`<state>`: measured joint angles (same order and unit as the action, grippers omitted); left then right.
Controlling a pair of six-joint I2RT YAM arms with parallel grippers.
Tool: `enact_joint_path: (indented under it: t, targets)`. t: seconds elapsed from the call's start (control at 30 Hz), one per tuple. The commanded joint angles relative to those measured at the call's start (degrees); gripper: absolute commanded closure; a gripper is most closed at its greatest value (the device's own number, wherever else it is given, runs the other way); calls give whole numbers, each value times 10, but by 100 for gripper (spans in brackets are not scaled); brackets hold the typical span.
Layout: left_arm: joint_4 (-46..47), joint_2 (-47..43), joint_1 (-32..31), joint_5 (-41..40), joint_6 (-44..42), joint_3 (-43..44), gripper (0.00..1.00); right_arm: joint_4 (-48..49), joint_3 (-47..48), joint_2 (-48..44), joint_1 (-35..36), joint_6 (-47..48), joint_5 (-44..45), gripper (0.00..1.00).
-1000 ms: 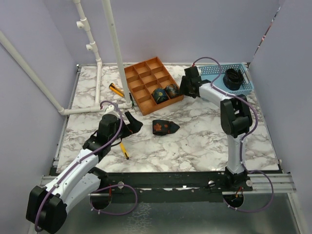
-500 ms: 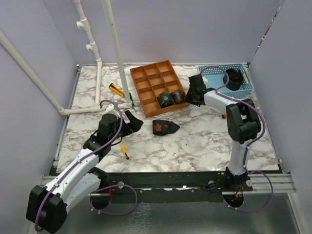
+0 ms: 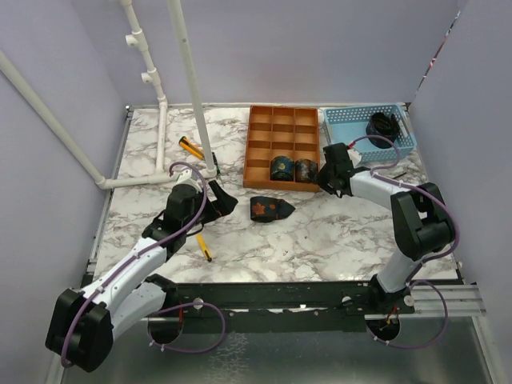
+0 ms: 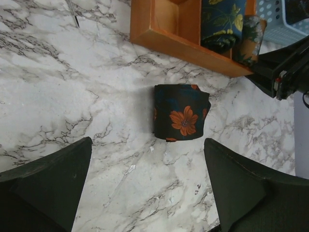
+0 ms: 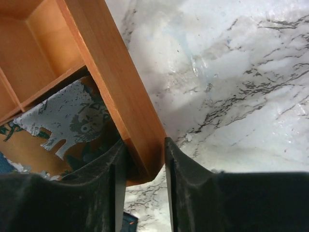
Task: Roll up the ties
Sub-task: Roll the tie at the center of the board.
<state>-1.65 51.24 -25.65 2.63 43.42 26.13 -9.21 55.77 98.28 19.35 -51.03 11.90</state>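
A coiled dark tie with orange flowers (image 3: 270, 209) lies on the marble table, also in the left wrist view (image 4: 181, 118). My left gripper (image 3: 218, 200) is open and empty, just left of it; the jaws stand wide apart (image 4: 147, 145). Two coiled ties (image 3: 281, 168) (image 3: 306, 170) sit in the front row of the wooden tray (image 3: 282, 128). My right gripper (image 3: 328, 178) is shut on the tray's front right corner wall (image 5: 116, 82), one finger inside and one outside (image 5: 145, 159). A grey-patterned tie (image 5: 67, 121) shows inside. Another dark coil (image 3: 382, 126) sits in the blue basket.
The blue basket (image 3: 352, 128) stands at the back right, right of the tray. White pipes (image 3: 184, 80) rise at the back left. A yellow pen (image 3: 190, 147) lies near the pipes and another (image 3: 204, 246) near the left arm.
My right gripper has dragged the wooden tray to the right and turned it square, beside the blue basket. The left arm has shifted slightly; the flowered tie has not moved.
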Motion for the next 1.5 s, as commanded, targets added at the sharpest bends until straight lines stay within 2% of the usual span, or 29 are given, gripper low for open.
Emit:
enact_joint_path:
  t: [0.0,0.1,0.27,0.37,0.5,0.57,0.6,0.67,0.73,0.9,1.0,1.17,1.47]
  targets:
    - [14,47,-5,51,-27,15,1,-84,-9,-3,-5,0,10,58]
    - [15,67,-5,61,-38,37,1,-107,4,-42,-5,38,21,42]
    - [12,103,-5,58,-30,60,1,-133,2,-136,-5,94,23,33]
    - [15,134,-5,72,-22,71,1,-123,-18,-191,3,126,-13,34]
    - [33,168,-7,125,-18,74,1,-54,-93,-258,30,166,-149,44]
    - [22,165,-13,115,-18,71,1,-18,-128,-275,76,174,-190,49]
    - [18,156,-15,101,-18,67,1,-13,-138,-278,120,175,-177,51]
    - [-11,129,-15,63,-14,55,1,-1,-142,-266,210,169,-145,54]
    - [-29,93,-14,28,-1,40,1,21,-145,-237,268,143,-128,57]
    - [-40,7,-14,-20,47,2,3,64,-122,-140,357,99,-64,63]
    - [-69,-26,-13,-46,53,-3,3,27,-59,-67,426,67,41,67]
    - [-113,-59,-13,-72,55,-3,3,-10,-21,11,442,-36,121,72]
    - [-130,-86,-13,-79,55,-14,3,-82,58,98,440,-97,172,75]
